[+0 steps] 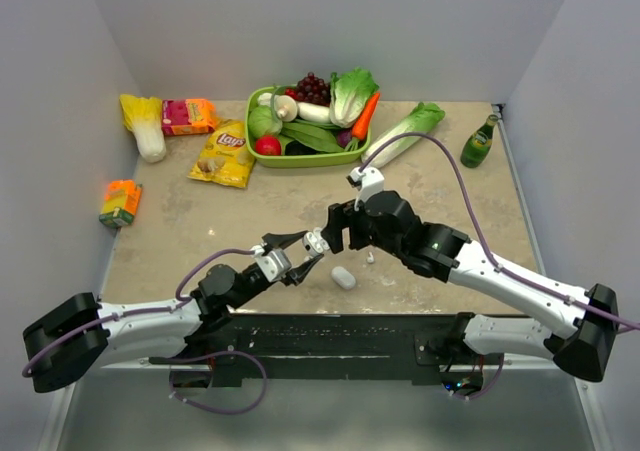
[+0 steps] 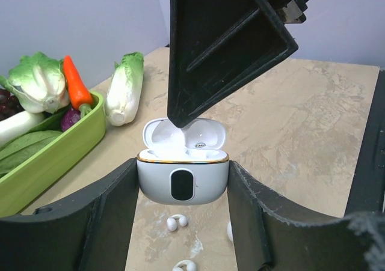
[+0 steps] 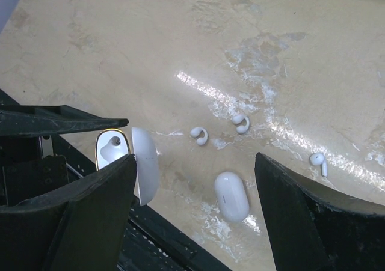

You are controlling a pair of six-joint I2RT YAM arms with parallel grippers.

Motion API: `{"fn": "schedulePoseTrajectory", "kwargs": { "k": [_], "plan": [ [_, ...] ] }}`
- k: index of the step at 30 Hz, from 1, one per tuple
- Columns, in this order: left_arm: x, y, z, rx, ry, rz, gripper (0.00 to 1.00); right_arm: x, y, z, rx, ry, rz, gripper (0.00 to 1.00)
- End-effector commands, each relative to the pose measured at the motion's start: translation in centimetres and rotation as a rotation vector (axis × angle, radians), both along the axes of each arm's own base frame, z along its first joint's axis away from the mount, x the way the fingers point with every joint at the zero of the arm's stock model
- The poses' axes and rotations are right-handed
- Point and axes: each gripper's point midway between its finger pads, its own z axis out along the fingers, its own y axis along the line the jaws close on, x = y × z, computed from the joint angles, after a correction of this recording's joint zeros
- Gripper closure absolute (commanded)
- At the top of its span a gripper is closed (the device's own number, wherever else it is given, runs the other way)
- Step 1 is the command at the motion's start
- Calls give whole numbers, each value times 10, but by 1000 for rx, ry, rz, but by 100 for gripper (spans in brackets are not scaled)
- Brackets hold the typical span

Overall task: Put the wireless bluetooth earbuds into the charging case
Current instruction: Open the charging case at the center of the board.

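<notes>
Status: insertion not yet done. The charging case is open, lid upright, and clamped between the left fingers, which press on both its sides and appear to hold it clear of the counter. The wells that show look empty, though the far side is partly hidden.

The earbuds lie loose on the counter, two hook-shaped ones close together and a stemmed one well apart to the side. A closed case lies near them.

Remaining: each earbud must be picked up and seated.

Pose: the left arm reaches in low from its base toward the middle of the counter. The right arm comes in from the other side, wrist bent down. The right fingers are spread wide and hold nothing, one tip poised just above the open case.
</notes>
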Motion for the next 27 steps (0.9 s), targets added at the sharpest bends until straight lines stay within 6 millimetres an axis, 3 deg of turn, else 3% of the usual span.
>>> {"fn": "schedulePoseTrajectory", "kwargs": {
  "k": [1,6,11,27],
  "plan": [
    [-1,4,19,-58,-53,16,100,1,-4,30,86,-59,-17,18],
    [0,4,17,-53,-51,24,100,-21,13,50,225,-65,123,25],
    [0,5,21,-70,-59,26,100,-21,23,38,224,-8,147,35],
    [-6,6,25,-86,-66,12,100,-14,33,24,244,43,158,45]
  ]
}}
